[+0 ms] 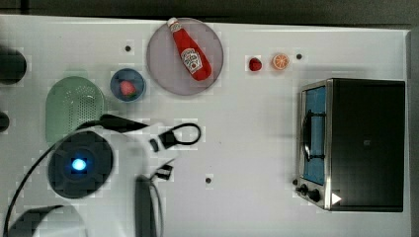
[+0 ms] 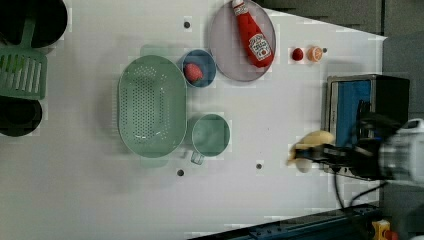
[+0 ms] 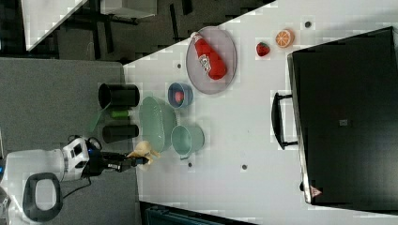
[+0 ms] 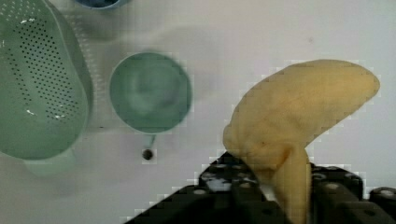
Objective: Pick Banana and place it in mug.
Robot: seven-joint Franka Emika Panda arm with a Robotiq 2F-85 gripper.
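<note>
The yellow banana [image 4: 299,112] is clamped in my gripper [image 4: 280,191], which is shut on its lower end. In the left view the banana [image 2: 312,141] and gripper [image 2: 299,152] hang well to the right of the pale mint-green mug [image 2: 211,135], near the oven's front. The mug [image 4: 150,92] stands upright and open, its small handle toward the camera in the wrist view. In the right view the banana [image 3: 144,151] sits to the left of the mug [image 3: 187,139], beside the colander's lower end. My arm covers mug and banana in the top view.
A green perforated colander [image 2: 151,105] lies right beside the mug. A blue bowl [image 2: 198,67] holds a strawberry. Farther off are a grey plate [image 2: 225,45] with a ketchup bottle [image 2: 254,37], a toaster oven [image 2: 367,100], a loose strawberry [image 1: 255,64], an orange slice [image 1: 280,61] and black cups [image 3: 118,95].
</note>
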